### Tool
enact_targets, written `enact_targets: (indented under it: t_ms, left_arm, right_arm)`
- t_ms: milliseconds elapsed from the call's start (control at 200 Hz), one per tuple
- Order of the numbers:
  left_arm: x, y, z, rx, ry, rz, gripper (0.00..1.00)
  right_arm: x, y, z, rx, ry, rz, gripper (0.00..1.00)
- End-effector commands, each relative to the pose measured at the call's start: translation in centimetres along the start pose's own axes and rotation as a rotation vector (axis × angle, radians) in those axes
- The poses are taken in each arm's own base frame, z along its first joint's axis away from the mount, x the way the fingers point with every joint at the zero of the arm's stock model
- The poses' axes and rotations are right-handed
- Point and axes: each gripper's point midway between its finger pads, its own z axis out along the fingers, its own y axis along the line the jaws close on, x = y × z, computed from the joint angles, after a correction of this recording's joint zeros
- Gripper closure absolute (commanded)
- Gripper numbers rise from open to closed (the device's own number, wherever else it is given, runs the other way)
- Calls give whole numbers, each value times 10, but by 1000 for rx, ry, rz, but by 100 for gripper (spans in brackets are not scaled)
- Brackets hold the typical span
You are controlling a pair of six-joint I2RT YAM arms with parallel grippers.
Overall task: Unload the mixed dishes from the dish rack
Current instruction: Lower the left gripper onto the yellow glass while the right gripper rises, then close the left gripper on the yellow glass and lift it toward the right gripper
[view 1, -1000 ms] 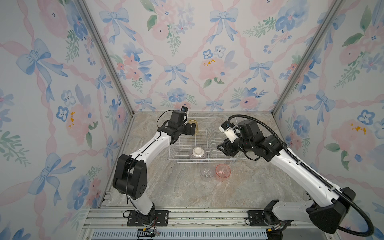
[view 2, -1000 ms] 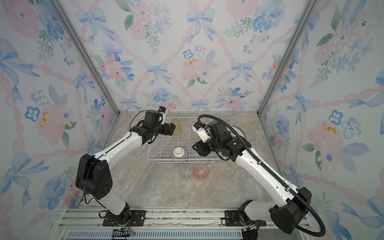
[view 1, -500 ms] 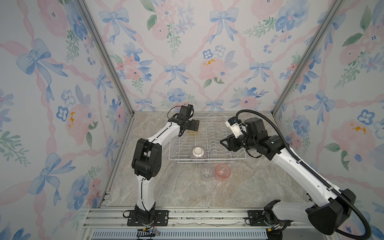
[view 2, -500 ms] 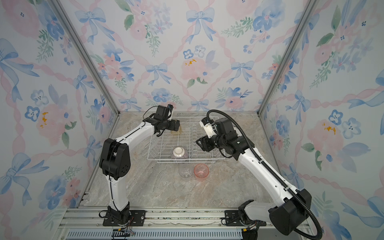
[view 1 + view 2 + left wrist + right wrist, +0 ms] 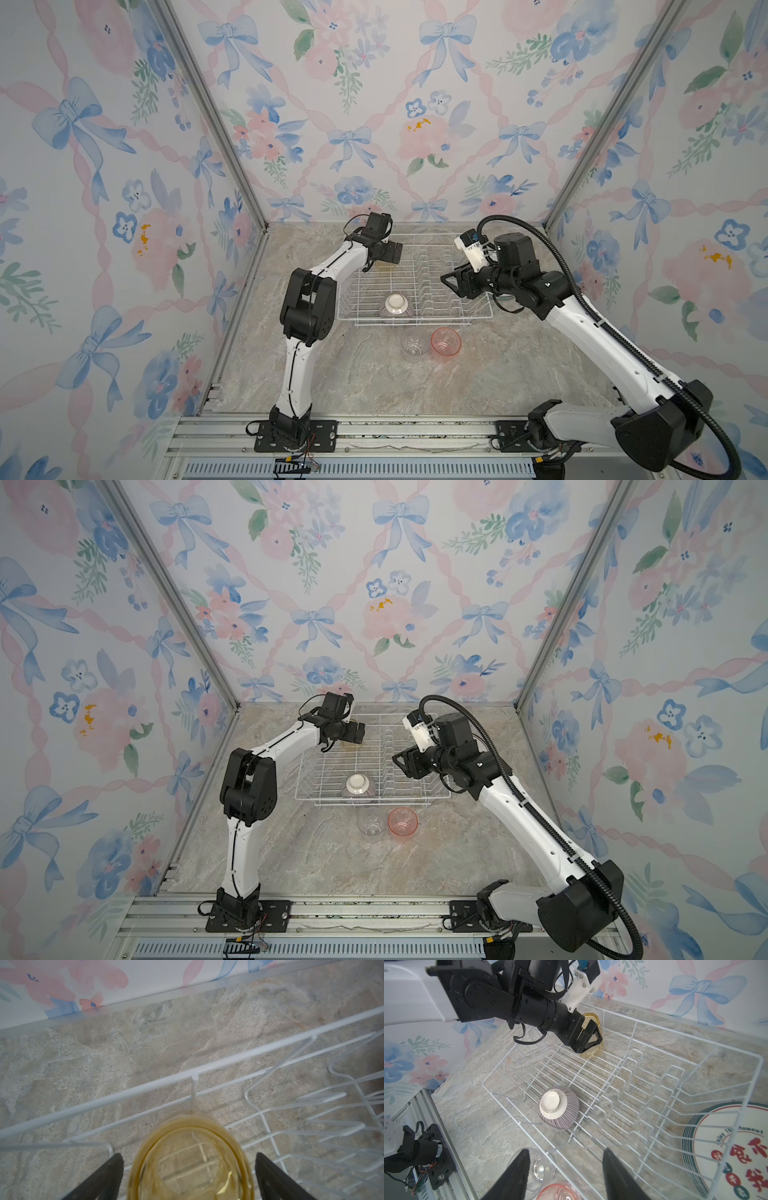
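yellow glass is what the coming move is judged to turn on: one yellow tumbler [image 5: 592,1053] is seen standing upright, mouth up, in the far left corner of the dish rack [image 5: 453,319], just inside its far rim. the left gripper [image 5: 188,1157] is set over it from above with its jaws spread wide, one finger on either side of the glass. a narrow gap is seen on each side, so nothing is gripped yet. the tumbler's long axis is vertical and lies well aslant to the gripper's reach. this arm is by far the nearer one, so a closing of the jaws is judged to be all that is needed before a lift.

further right, one purple-striped bowl [image 5: 395,305] is seen upturned, white foot up, against the rack's near rim. outside the rack, just before that rim on the marbled tabletop [image 5: 415,386], one clear tumbler [image 5: 413,345] and one pink tumbler [image 5: 446,341] are set side by side, mouths up. nothing is held in the plate prongs [image 5: 643,1088].

the right gripper [image 5: 566,1150] is held above the rack's right end, jaws partly spread and holding nothing. beyond the rack's right rim a stack of printed plates [image 5: 720,1120] is laid flat on the tabletop. several rims are shown, but their number cannot be counted surely.
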Motion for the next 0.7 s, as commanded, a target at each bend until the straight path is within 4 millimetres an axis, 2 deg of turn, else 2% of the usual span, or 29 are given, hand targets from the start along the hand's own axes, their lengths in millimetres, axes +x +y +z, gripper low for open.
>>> enact_targets:
  t_ms: [0, 115, 190, 345, 535, 695]
  left_arm:
    - [-1, 5, 4, -15, 7, 2, 2]
    - [0, 6, 4, -21, 9, 8, 2]
    - [-1, 6, 3, -21, 8, 13, 7]
    - [-1, 3, 2, 6, 9, 17, 24]
    - [8, 1, 5, 43, 33, 4, 35]
    - [10, -4, 1, 82, 37, 6, 30]
  right_arm:
    - [0, -3, 2, -11, -8, 21, 41]
    - [0, -5, 4, -13, -8, 29, 42]
    - [1, -6, 5, -16, -7, 33, 41]
    - [2, -7, 7, -17, 0, 39, 42]
    - [4, -7, 7, -15, 2, 44, 41]
    - [7, -7, 13, -32, 15, 70, 42]
